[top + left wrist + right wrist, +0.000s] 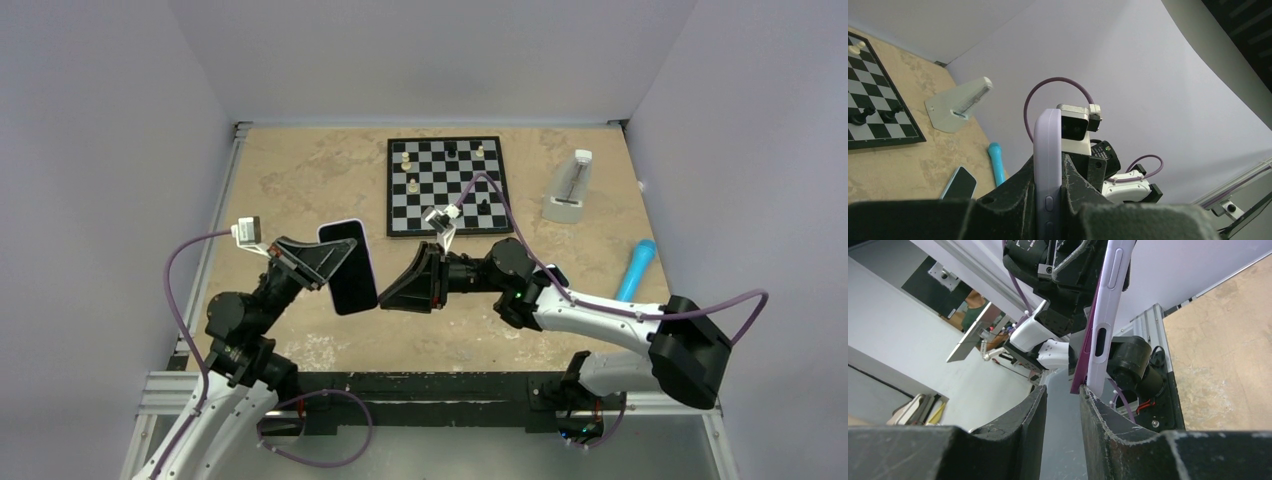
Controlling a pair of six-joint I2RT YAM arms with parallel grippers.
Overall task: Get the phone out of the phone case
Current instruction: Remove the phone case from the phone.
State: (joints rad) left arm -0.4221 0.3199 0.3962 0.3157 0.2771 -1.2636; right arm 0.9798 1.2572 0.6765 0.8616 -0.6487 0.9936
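My left gripper [335,258] is shut on a phone [350,275] in a lilac case, holding it up off the table with its black face showing in the top view. In the left wrist view the case's [1048,145] side edge with two buttons stands pinched between the fingers. My right gripper [385,297] is at the phone's lower right corner, its jaws a little apart with nothing gripped between them. In the right wrist view the case's [1103,315] lower edge touches the tip of one finger [1093,405], and a purple layer shows on its left side.
A chessboard [447,185] with a few pieces lies at the back centre. A white metronome [567,190] stands at the back right. A blue cylinder [636,268] lies at the right. A flat black slab with a light blue rim [959,182] lies beside it.
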